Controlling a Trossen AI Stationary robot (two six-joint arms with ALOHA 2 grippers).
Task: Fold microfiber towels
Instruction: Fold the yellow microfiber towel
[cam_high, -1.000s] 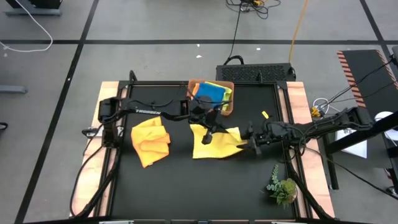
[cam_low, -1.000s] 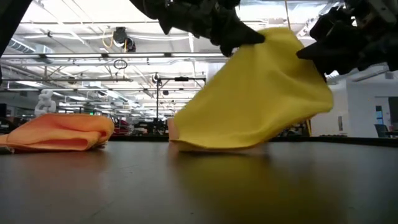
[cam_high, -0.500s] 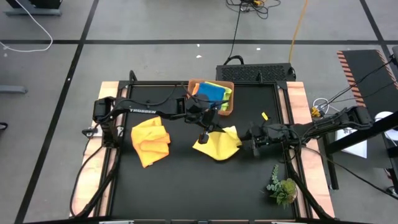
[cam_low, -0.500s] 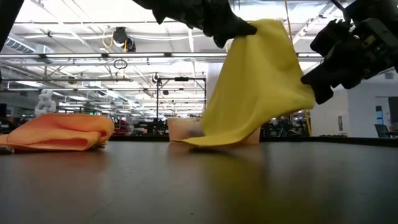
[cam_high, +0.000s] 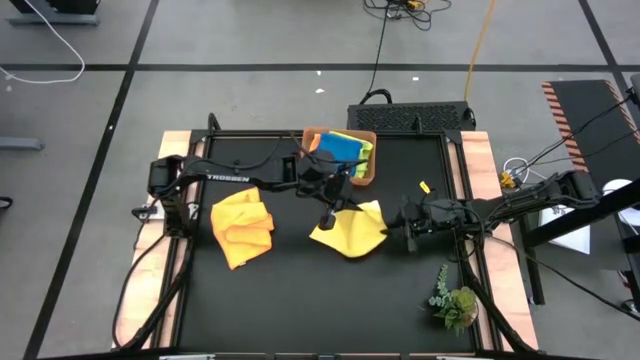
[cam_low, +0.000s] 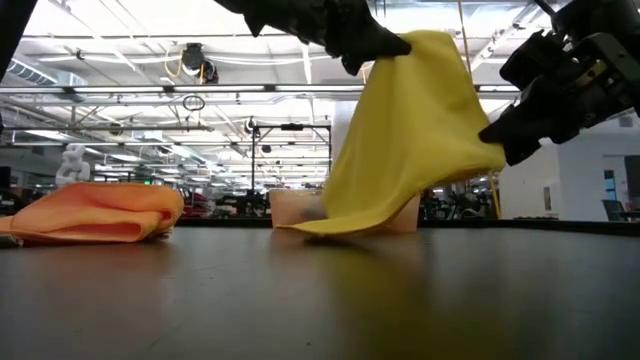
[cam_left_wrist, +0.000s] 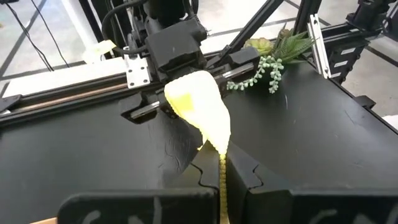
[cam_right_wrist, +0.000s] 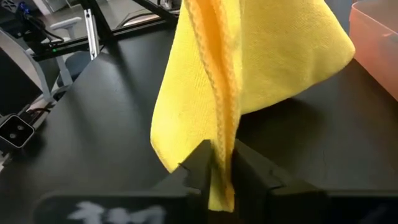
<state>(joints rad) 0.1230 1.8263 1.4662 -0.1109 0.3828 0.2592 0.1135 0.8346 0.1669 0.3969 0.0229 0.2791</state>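
A yellow microfiber towel is held up between both grippers near the table's middle; its lower fold rests on the black table. My left gripper is shut on its top corner. My right gripper is shut on its right corner, lower down. An orange towel lies crumpled at the left. Blue, lime green and yellow towels lie in the brown tray at the far edge. My left gripper pinches the yellow towel's upper corner between its two fingers, coming from above and the left. The cloth runs away from the fingers as a narrow gathered edge and hangs below them. My right gripper pinches the towel's hemmed edge near the right corner between its two fingers, coming level from the table's right. More than one layer seems caught. The cloth rises from the fingers toward the left gripper and drapes down to the table.
A green plant sprig lies near the table's front right. A small yellow piece lies right of the tray. Bare black table stretches along the near side and between the two towels.
My left gripper has risen a little and gone toward the table's far left with the towel's corner. The towel, spread wide before, now stands taller and narrower, its left part still touching the table. My right gripper has come down onto the towel's right corner.
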